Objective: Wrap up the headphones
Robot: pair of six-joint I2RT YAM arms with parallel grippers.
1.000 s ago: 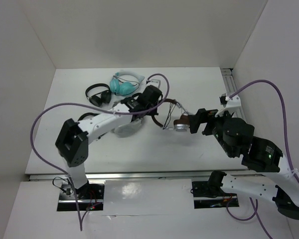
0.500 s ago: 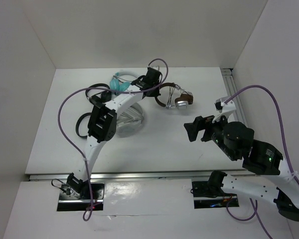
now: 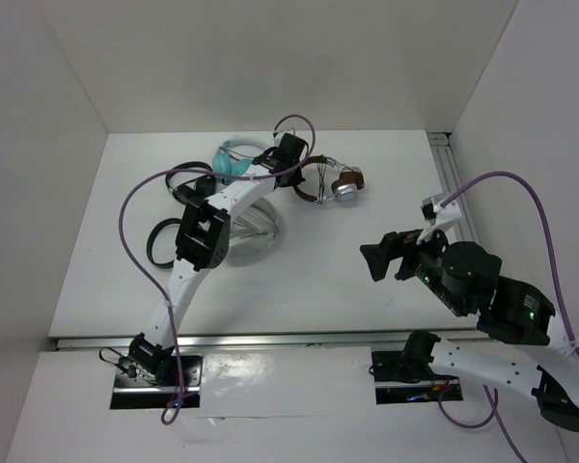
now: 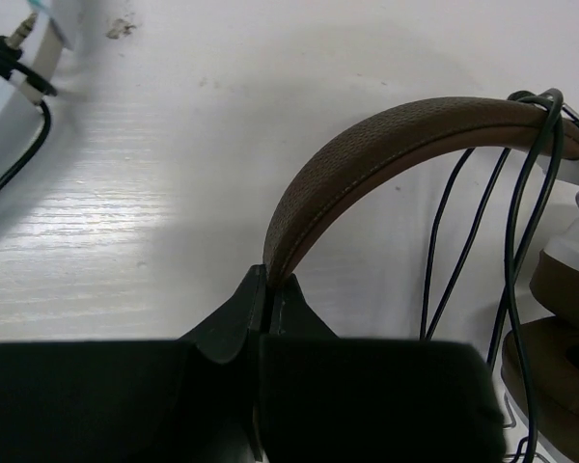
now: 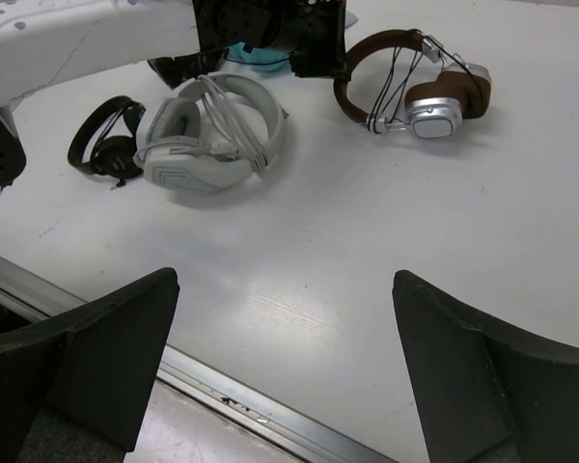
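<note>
- The left gripper (image 4: 268, 299) is clamped on the middle of the brown headband (image 4: 386, 145); its two tips meet flat against the band, with no gap that I can see.
- From that pinch the headphones (image 5: 434, 114) arc away and off to the gripper's right, lying on the table (image 5: 299, 251); the two earcups sit together at the band's ends.
- The thin dark cable (image 4: 511, 251) runs in several strands over one end of the band and down towards the cups; to me it looks largely wound on, though I can't make out where the plug is.
- The right gripper (image 5: 285, 362) hangs wide open with nothing in it; the headphones lie well ahead of it, out of its reach as it stands.
- My judgement: the step is to leave the bundle tidy; the left fingers should part only once the band rests on the table, then lift straight back from it, so no strand gets snagged and pulled loose.
- A white headset (image 5: 212, 130) lies just beside the left gripper, on the side away from the cups; backing off low could nudge it, so rising first seems wiser.
</note>
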